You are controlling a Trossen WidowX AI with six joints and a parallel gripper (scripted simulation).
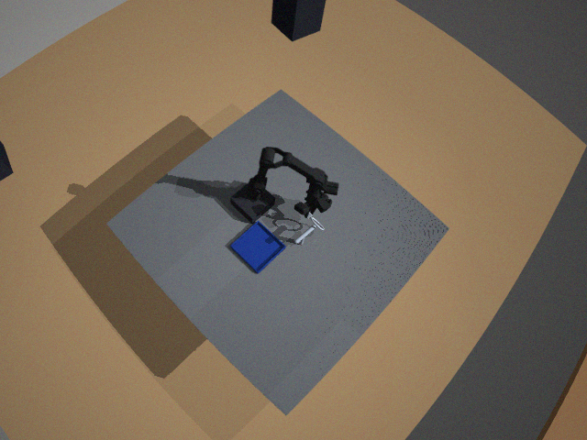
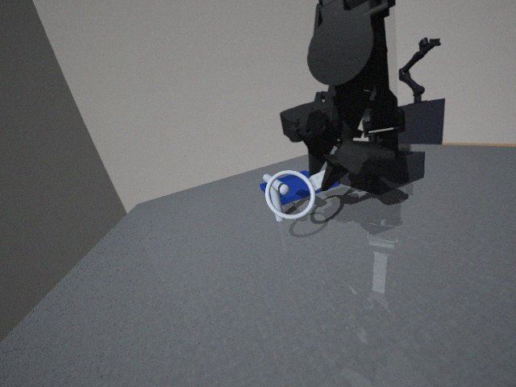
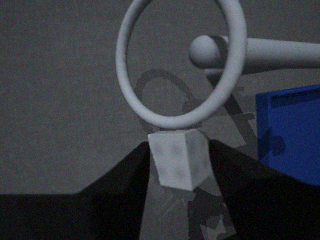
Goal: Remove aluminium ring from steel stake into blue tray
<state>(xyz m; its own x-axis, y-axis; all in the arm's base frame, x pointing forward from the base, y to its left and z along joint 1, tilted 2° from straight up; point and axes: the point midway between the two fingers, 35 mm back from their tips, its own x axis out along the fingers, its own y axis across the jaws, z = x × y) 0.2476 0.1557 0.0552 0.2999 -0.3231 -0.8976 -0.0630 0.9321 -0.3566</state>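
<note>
Your fingers (image 1: pixel 302 207) (image 2: pixel 332 172) are closed on the pale, blocky tab (image 2: pixel 317 181) (image 3: pixel 172 159), one on each side of it. The ring (image 1: pixel 312 219) (image 2: pixel 268 201) (image 3: pixel 175 122) stands steeply tilted above the table (image 1: pixel 284 331) (image 2: pixel 208 291) (image 3: pixel 60 100), up by the end of the cross-bar (image 1: pixel 305 235) (image 2: pixel 285 189) (image 3: pixel 275 54). In your wrist view, the bar's rounded tip shows through the ring's opening; you cannot tell whether it pokes through. The stake's post (image 2: pixel 277 208) stands upright below the bar. The blue tray (image 1: pixel 253 246) (image 2: pixel 262 189) (image 3: pixel 262 122) sits near the stake, and the ring is outside it.
</note>
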